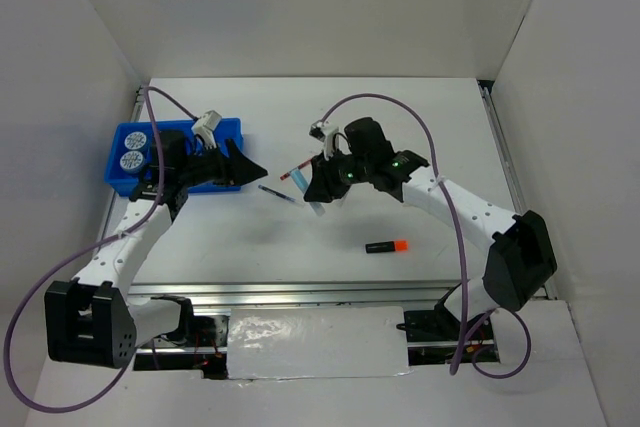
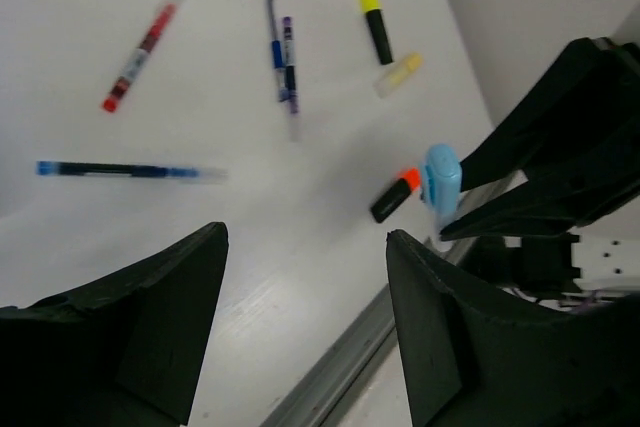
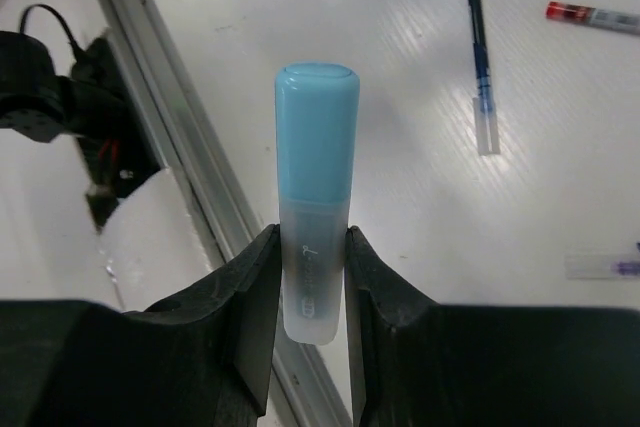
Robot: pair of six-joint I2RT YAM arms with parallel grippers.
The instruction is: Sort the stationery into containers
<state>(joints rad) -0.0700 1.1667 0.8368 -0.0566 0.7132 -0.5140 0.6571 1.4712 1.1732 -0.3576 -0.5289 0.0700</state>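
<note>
right gripper around pale blue bar

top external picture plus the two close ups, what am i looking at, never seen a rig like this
These are two robot arms bolted at a table's near edge. The top view looks down from above and behind them; each close-up comes from a camera on one wrist, with its own fingers in shot. The left end effector is open and empty, near the blue tray, which holds two round pots. The right end effector is clamped on a pale blue bar. On the white table lie a red pen, a blue pen and an orange-capped highlighter.
</note>
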